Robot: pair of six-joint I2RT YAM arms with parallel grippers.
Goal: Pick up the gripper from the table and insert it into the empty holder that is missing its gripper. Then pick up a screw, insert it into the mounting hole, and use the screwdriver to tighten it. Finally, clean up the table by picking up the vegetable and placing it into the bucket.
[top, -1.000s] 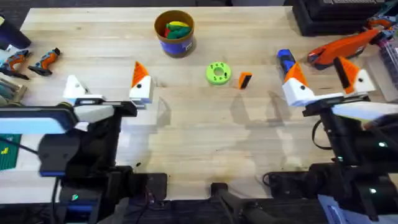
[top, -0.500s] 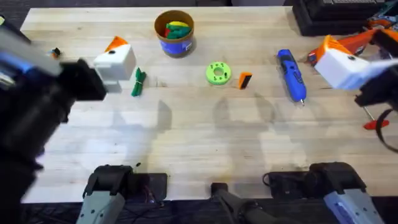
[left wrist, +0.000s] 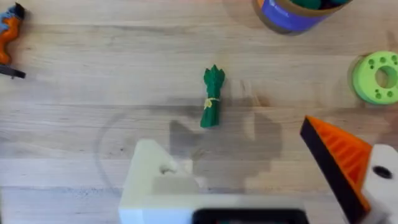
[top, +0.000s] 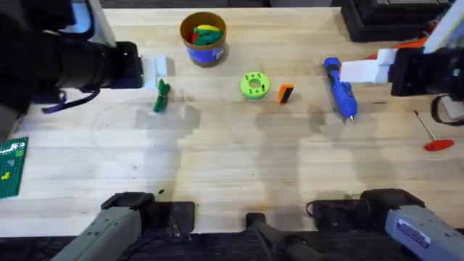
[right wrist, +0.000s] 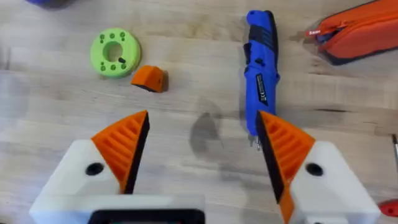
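The orange gripper (top: 286, 93) (right wrist: 150, 78) lies on the table beside a lime-green disc (top: 254, 85). The blue screwdriver (top: 339, 88) (right wrist: 261, 74) lies to its right. The dark green vegetable (top: 161, 96) (left wrist: 212, 96) lies left of centre, below the blue bucket (top: 204, 38). My left gripper (top: 154, 70) (left wrist: 230, 149) hangs open high above the vegetable. One of its fingers is the bare white holder (left wrist: 155, 180); the other carries an orange ribbed tip. My right gripper (top: 362, 71) (right wrist: 204, 121) hangs open above the screwdriver, both tips orange.
The bucket holds yellow, red and light green toy pieces. A red-handled rod (top: 433, 134) lies at the right edge, an orange pouch (right wrist: 354, 37) beyond the screwdriver. Small orange tools (left wrist: 7, 31) lie far left. A green board (top: 11, 167) sits at the left edge.
Both arms rose from low over the table. The vegetable and screwdriver came into view.
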